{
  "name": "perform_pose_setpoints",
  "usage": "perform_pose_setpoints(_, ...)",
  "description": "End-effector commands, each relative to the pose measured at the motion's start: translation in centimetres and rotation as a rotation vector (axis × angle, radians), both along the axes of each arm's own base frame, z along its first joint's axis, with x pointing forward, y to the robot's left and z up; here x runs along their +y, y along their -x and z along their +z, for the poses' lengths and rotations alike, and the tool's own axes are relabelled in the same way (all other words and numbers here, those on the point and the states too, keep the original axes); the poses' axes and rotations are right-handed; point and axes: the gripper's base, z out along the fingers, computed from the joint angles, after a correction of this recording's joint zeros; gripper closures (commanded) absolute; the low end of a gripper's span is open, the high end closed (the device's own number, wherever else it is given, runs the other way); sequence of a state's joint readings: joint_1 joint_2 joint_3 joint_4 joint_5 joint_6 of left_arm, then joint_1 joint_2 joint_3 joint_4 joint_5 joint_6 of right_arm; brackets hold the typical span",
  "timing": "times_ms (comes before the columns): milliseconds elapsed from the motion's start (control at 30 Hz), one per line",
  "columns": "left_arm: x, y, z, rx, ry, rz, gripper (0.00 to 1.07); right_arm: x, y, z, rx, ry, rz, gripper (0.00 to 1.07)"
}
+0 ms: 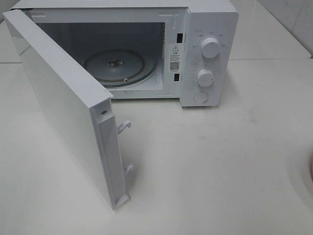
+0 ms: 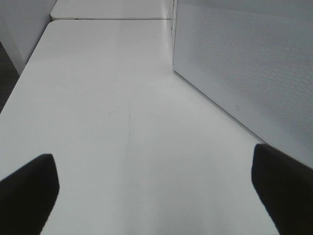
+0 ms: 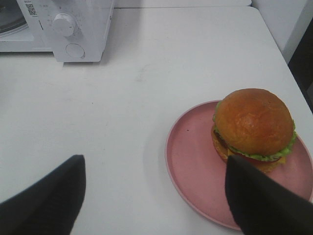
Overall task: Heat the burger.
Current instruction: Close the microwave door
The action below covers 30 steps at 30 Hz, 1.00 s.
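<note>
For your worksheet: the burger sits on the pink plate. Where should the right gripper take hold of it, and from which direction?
Grip the burger across its domed bun, coming down from above with the fingers on opposite sides. It sits upright on the pink plate, whose raised rim would probably hinder a low sideways approach. The right gripper looks open and holds nothing.

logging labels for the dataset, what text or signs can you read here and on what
No words are legible.
Sticker on the microwave front: warning triangle and QR code; print too small.
Marks around the upper dial and lower dial: too blurred.
Burger and plate: no text.
</note>
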<state>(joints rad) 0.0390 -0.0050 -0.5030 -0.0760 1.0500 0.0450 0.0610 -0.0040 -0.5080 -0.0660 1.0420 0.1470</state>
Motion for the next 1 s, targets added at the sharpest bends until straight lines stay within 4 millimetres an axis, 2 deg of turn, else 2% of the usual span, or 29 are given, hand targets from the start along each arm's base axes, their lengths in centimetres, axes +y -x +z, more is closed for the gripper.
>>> perform_pose_setpoints(33,-0.1,0.2,0.0,-0.029,0.010,0.001,0.07,0.0,0.4,0.0,-0.027,0.002,-0.004,0.32)
perform_pose_setpoints(333,-0.1,-0.3,0.6,-0.020,0.016,-0.013,0.07,0.0,0.4,0.0,-0.027,0.002,-0.004,0.32)
perform_pose_setpoints(467,0.0,-1.7,1.4,-0.012,0.021,-0.009,0.13,0.0,0.4,0.0,-0.027,0.002,-0.004,0.32)
perform_pose_setpoints(500,0.0,-2.4,1.7,-0.015,0.021,-0.006,0.19,0.0,0.4,0.0,-0.027,0.002,-0.004,0.32)
perform_pose_setpoints(533,0.0,-2.4,1.7,-0.015,0.021,-0.006,0.19,0.0,0.4,0.0,-0.027,0.002,-0.004,0.32)
perform_pose_setpoints(567,0.0,-2.8,1.7,-0.019,0.021,-0.004,0.24,0.0,0.4,0.0,-0.027,0.002,-0.004,0.32)
perform_pose_setpoints(600,0.1,-3.6,1.7,-0.029,0.023,0.000,0.33,0.0,0.4,0.0,-0.027,0.002,-0.004,0.32)
perform_pose_setpoints(700,0.1,-4.0,1.6,-0.032,0.024,0.003,0.39,0.0,0.4,0.0,-0.027,0.002,-0.004,0.32)
perform_pose_setpoints(767,0.2,-5.6,0.8,-0.030,0.027,0.011,0.59,0.0,0.4,0.0,-0.027,0.002,-0.004,0.32)
perform_pose_setpoints(800,0.2,-5.6,0.8,-0.030,0.027,0.011,0.59,0.0,0.4,0.0,-0.027,0.002,-0.004,0.32)
perform_pose_setpoints(833,0.3,-6.0,0.4,-0.027,0.027,0.014,0.64,0.0,0.4,0.0,-0.027,0.002,-0.004,0.32)
perform_pose_setpoints(867,0.3,-6.8,0.0,-0.027,0.031,0.018,0.74,0.0,0.4,0.0,-0.027,0.002,-0.004,0.32)
perform_pose_setpoints(900,0.3,-6.8,0.0,-0.027,0.031,0.018,0.74,0.0,0.4,0.0,-0.027,0.002,-0.004,0.32)
perform_pose_setpoints(933,0.3,-7.2,-0.2,-0.027,0.034,0.020,0.80,0.0,0.4,0.0,-0.027,0.002,-0.004,0.32)
perform_pose_setpoints(967,0.3,-7.9,-0.5,-0.023,0.048,0.022,0.92,0.0,0.4,0.0,-0.027,0.002,-0.004,0.32)
perform_pose_setpoints(1000,0.3,-7.9,-0.5,-0.023,0.048,0.022,0.92,0.0,0.4,0.0,-0.027,0.002,-0.004,0.32)
